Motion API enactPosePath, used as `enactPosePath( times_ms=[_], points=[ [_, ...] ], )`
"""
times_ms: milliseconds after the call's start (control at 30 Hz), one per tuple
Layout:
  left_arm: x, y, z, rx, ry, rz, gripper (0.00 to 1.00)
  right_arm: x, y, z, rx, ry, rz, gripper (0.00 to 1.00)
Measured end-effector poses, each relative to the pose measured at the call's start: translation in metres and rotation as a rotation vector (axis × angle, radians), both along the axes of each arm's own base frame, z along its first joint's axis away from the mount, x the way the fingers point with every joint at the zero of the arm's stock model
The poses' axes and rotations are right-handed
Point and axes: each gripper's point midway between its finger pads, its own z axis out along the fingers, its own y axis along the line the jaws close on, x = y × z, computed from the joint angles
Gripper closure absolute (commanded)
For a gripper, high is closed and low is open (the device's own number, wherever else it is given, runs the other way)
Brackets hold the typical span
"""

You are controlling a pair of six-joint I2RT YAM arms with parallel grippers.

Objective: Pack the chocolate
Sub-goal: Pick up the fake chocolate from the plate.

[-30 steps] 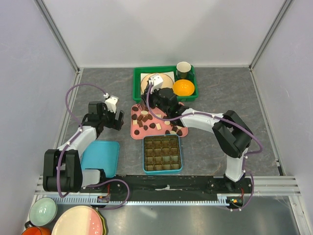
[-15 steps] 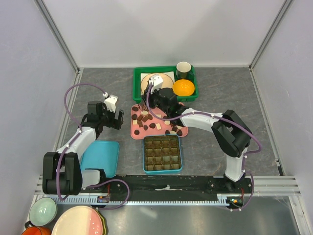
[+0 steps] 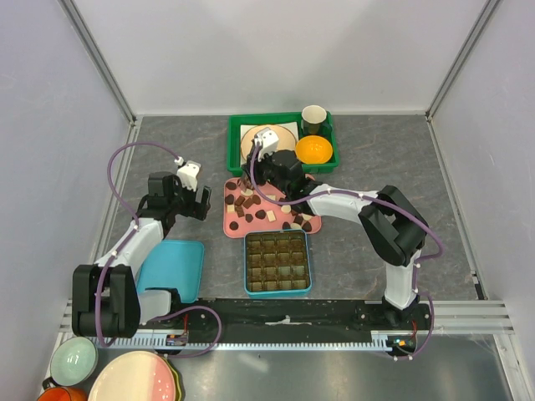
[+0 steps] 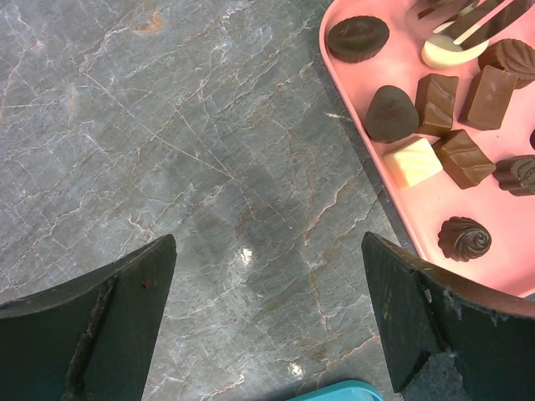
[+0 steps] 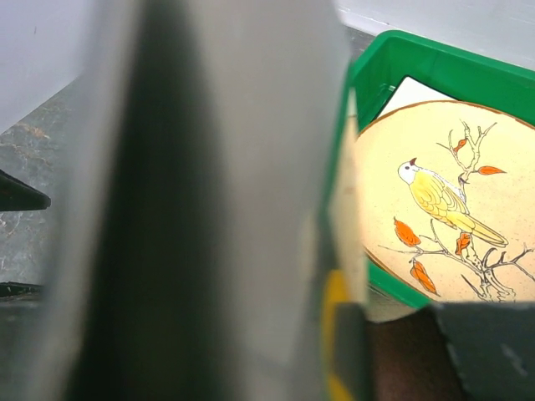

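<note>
Top external view: both arms reach from the near edge of the grey marbled worktop (image 3: pixel 376 154) toward its middle.
Middle: a pink tray (image 4: pixel 401 217) lies here, and the chocolate (image 4: pixel 391 113) is scattered loose on it, small pieces in dark brown, lighter brown and cream-white.
Near edge: a teal tin (image 3: pixel 247 263) sits just nearer than the tray, between the two arm bases; a grid of brown cells fills it, and whether any cell holds a piece cannot be told.
Left arm: the left pincer (image 4: pixel 267 251) hangs over bare worktop just beside the tray's left side, jaws spread wide with nothing between them.
Left wrist view: the two dark fingers (image 4: pixel 109 326) frame grey stone; the tray's left part shows at the upper right with a dark oval, a dark heart-like piece, brown blocks, one cream block and a swirled piece.
Right arm: the right pincer (image 3: pixel 249 180) is over the tray's far-left corner, close to the front wall of a green bin (image 3: pixel 233 146).
Right wrist view: one blurred finger fills the left half, so whether that pincer stands apart, together or clamped on a piece cannot be told.
Far edge: the bin holds a cream plate (image 5: pixel 443 209) painted with a yellow bird on a twig, a dark cup (image 3: pixel 313 119) and an orange round thing (image 3: pixel 313 150).
Left side: a teal lid (image 3: pixel 175 263) lies flat under the left arm, toward the near-left corner.
</note>
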Motion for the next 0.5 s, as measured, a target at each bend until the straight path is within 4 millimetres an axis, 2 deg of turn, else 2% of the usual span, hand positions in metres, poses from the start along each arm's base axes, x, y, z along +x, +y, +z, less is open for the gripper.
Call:
enactPosePath(
  times_ms=[267,500],
  points=[
    [-0.0004,0.0001,0.0002,0.000,0.000,0.000,0.01,-0.0017,0.0014,-0.0008,0.002,0.002,0.017,0.55],
    [-0.0011,-0.0005,-0.0002,-0.002,0.004,-0.002,0.01,-0.0060,0.0030,-0.0034,0.015,0.004,0.037,0.51]
  ],
)
